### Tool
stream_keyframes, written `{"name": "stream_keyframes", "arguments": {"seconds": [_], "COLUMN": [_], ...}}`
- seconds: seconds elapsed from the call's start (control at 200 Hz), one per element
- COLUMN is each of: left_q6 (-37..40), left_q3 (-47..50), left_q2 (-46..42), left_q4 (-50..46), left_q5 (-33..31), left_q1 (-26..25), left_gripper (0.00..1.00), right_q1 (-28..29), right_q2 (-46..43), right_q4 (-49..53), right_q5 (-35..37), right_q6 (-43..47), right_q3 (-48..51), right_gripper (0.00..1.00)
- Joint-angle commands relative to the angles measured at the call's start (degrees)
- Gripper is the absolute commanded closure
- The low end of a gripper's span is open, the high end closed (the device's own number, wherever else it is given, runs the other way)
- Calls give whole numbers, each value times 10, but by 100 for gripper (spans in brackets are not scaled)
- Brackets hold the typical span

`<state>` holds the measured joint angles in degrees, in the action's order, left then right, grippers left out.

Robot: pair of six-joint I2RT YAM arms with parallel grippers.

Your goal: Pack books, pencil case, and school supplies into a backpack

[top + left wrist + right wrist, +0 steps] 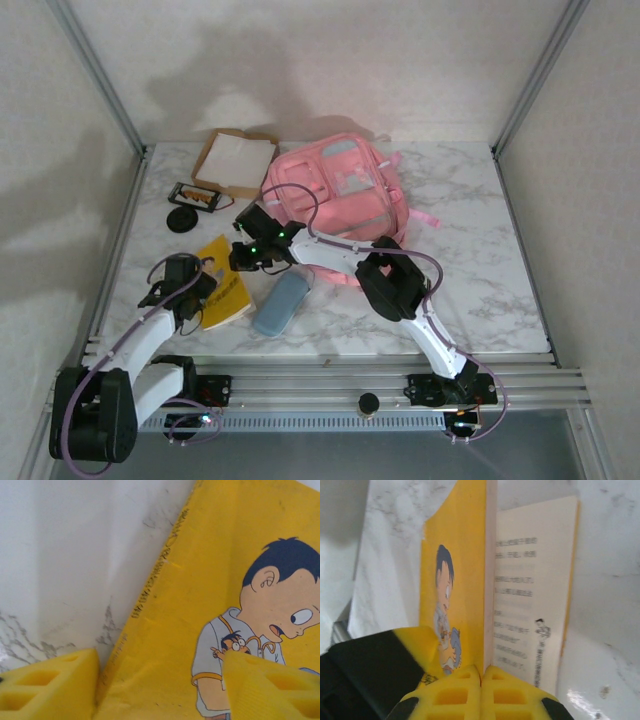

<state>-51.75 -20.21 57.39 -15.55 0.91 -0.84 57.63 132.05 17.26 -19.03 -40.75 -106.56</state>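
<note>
The large yellow book (pixel 226 287) lies near the worktop's front-left corner, its cover standing up, pinched between the clenched fingers of the right gripper (pixel 481 677). The left gripper (pixel 159 682) is spread, one finger beside the spine, the other over the cover. The pink backpack (pixel 340 190) sits mid-worktop toward the back edge

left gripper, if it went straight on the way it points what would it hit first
Most likely the yellow book: its cartoon cover lies straight ahead of the left gripper, between the open fingers, though depth is hard to judge.
</note>
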Motion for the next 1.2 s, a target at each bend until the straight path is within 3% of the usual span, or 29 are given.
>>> {"name": "stream_keyframes", "arguments": {"seconds": [0.0, 0.235, 0.406, 0.596, 0.716, 0.826, 1.036, 1.197], "left_q6": [7, 40, 77, 100, 76, 37, 23, 34], "left_q3": [-36, -110, -159, -179, -173, -156, -173, -202], "left_q2": [-14, -25, -33, -64, -77, -92, -61, -39], "left_q4": [-30, -79, -97, -49, 21, 103, 172, 185], "left_q5": [0, -33, 13, 177, 289, 351, 393, 381], "left_q1": [-8, -6, -6, -6, -9, -16, -76, -132], "left_gripper": [30, 12, 2, 2, 6, 8, 13, 17], "right_q1": [1, -31, -65, -112, -145, -169, -204, -220], "right_q2": [-54, -123, -188, -254, -286, -312, -353, -365], "right_q4": [-58, -78, -106, -87, -84, -82, -108, -124], "right_q5": [-38, -53, -93, -140, -189, -220, -280, -305], "right_q6": [-1, -1, -11, -4, -7, -6, -34, -50], "right_q3": [9, 29, 81, 105, 121, 137, 170, 193], "right_gripper": [100, 100, 100, 100, 100, 100, 100, 100]}}
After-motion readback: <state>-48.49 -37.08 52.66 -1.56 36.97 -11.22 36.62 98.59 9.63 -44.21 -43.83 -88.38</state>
